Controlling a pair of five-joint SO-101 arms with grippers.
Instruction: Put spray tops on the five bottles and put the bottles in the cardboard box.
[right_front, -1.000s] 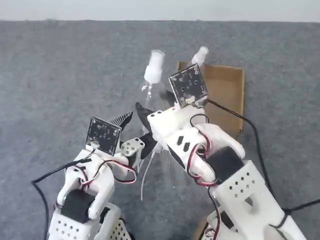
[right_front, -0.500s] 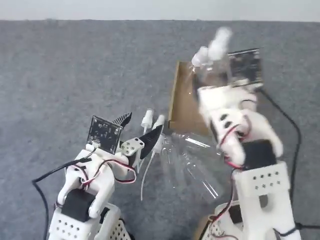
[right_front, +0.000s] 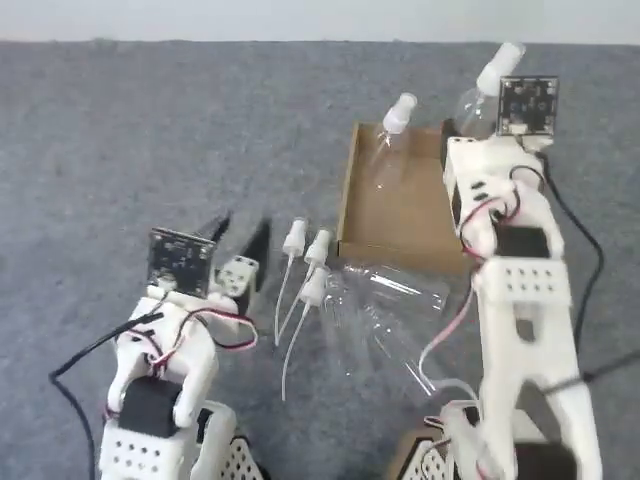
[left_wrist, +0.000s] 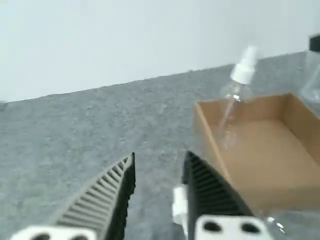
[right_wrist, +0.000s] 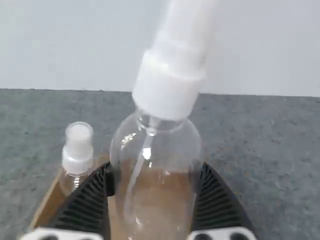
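Cardboard box (right_front: 410, 220), upper centre-right of the frame: one clear bottle (right_front: 385, 150) with a white spray top stands at its far left corner. Right gripper (right_wrist: 156, 175), upper right, pinches a second clear capped bottle (right_front: 478, 100) at the box's far right corner. Further clear bottles (right_front: 385, 305) lie below the box, with three loose spray tops (right_front: 296, 238) just left. Left gripper (right_front: 241, 225), lower left: jaws spread.

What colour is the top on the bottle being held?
White. The spray top on the held bottle shows best in the right wrist view.
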